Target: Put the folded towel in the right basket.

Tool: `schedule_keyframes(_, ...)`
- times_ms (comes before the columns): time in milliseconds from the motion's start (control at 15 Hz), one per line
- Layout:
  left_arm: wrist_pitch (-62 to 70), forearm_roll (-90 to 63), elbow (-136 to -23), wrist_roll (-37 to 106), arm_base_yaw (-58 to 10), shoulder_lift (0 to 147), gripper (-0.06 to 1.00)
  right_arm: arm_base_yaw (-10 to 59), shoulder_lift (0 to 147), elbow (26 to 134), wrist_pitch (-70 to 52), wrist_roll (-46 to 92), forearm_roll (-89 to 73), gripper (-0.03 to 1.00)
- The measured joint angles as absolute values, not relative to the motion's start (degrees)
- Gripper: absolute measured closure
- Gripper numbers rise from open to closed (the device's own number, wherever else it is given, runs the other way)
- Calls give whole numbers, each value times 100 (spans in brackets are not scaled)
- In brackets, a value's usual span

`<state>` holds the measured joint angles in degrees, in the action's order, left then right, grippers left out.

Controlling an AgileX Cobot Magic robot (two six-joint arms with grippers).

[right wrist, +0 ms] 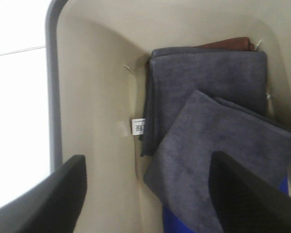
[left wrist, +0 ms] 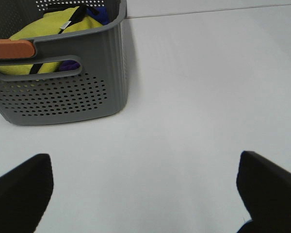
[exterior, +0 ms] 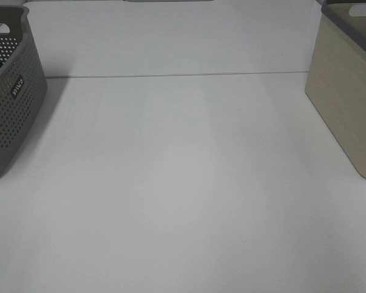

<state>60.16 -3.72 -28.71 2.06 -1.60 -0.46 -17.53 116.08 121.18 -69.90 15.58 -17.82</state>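
- On my far left, the grey perforated basket (exterior: 12, 104) sits on the white table (exterior: 183, 195). The left wrist view shows a yellow cloth (left wrist: 48, 26) inside it.
- My left gripper (left wrist: 143, 170) hovers over bare table near that basket, its 2 fingers spread wide and holding nothing.
- On the far right stands the beige right basket (exterior: 348, 116).
- My right gripper (right wrist: 145, 179) hangs above its interior, also spread wide and empty.
- The folded towel (right wrist: 223, 160), dark grey, lies inside that basket, askew on top of a second grey towel (right wrist: 203, 82).
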Motion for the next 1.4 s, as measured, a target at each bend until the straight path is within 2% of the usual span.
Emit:
schedule_keyframes(533, 6016, -372, -2871, 206, -160, -46, -3, -69, 10886, 12118, -6996, 751, -1100, 29)
schedule_keyframes(733, 6016, -372, -2871, 206, -160, -46, -3, 241, 10428, 11826, -6996, 544, -1049, 29)
schedule_keyframes(1000, 6016, -372, -2871, 206, -160, -46, -3, 269, 8938, 9757, -6984, 504, -693, 29)
schedule_keyframes(1400, 6016, -372, -2871, 206, -160, -46, -3, 269, 6555, 6079, -6979, 350, -344, 29)
